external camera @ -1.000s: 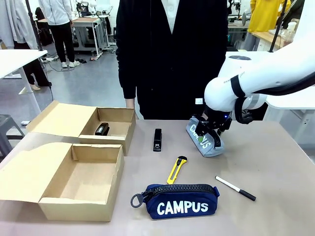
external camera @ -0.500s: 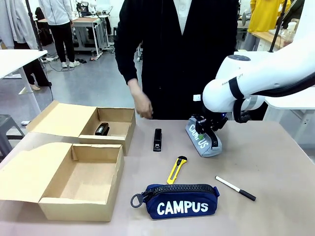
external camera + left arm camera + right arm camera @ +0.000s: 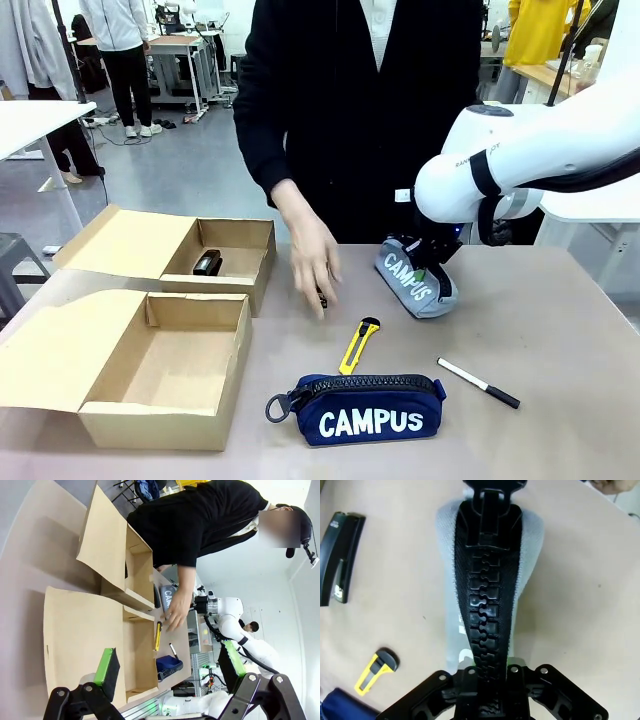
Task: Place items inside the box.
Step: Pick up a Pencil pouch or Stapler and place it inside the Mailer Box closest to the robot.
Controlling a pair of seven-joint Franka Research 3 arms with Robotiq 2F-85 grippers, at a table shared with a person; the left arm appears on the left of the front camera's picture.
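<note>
My right gripper [image 3: 432,266] is shut on the black zip ridge of the grey "CAMPUS" pouch [image 3: 412,282], which lies on the table at the far right. In the right wrist view the jaws of that gripper [image 3: 487,677] pinch the zipper of the grey pouch [image 3: 490,580]. The person's hand [image 3: 318,268] rests over the black stapler [image 3: 322,297]. The yellow utility knife [image 3: 357,343], navy "CAMPUS" pouch [image 3: 365,408] and white pen [image 3: 478,383] lie in front. The open cardboard box [image 3: 150,365] stands empty at the near left. My left gripper [image 3: 169,667] is open off to the side of the boxes, holding nothing.
A second open cardboard box [image 3: 235,235] behind the first holds a small black object [image 3: 207,264]. The person stands at the table's far edge. In the right wrist view the stapler [image 3: 340,555] and the knife [image 3: 375,670] lie left of the pouch.
The person's hand has come from the table's far edge to the stapler. My right gripper has closed on the grey pouch's zipper; the pouch has shifted slightly.
</note>
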